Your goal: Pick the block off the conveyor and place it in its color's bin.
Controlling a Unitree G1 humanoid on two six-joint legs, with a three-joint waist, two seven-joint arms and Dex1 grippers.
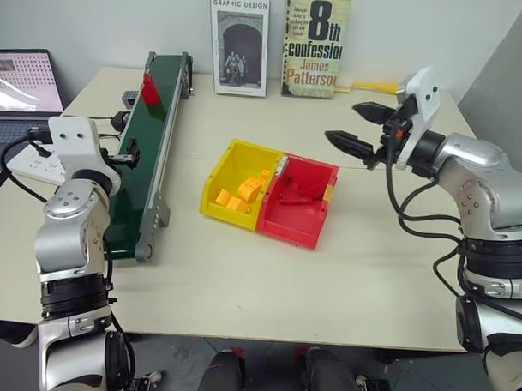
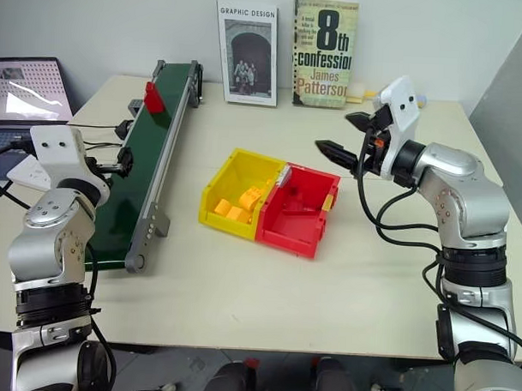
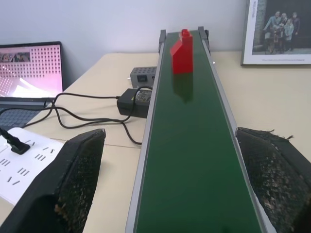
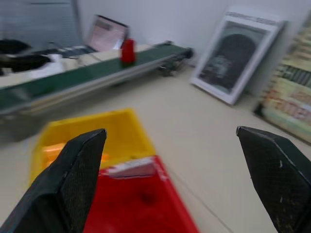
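The left gripper has its two black fingers spread wide and empty, straddling the near end of the conveyor and aimed along the belt. The red block stands upright at the belt's far end, well apart from those fingers. The right gripper is also wide open and empty, hovering just beyond the red bin, which is joined to the yellow bin holding orange bricks. A risk: closing too early or off-centre could topple the tall block or knock it over the rail. Beside the conveyor lie a black adapter, cables and a laptop; two books stand behind it. Nothing blocks the belt.
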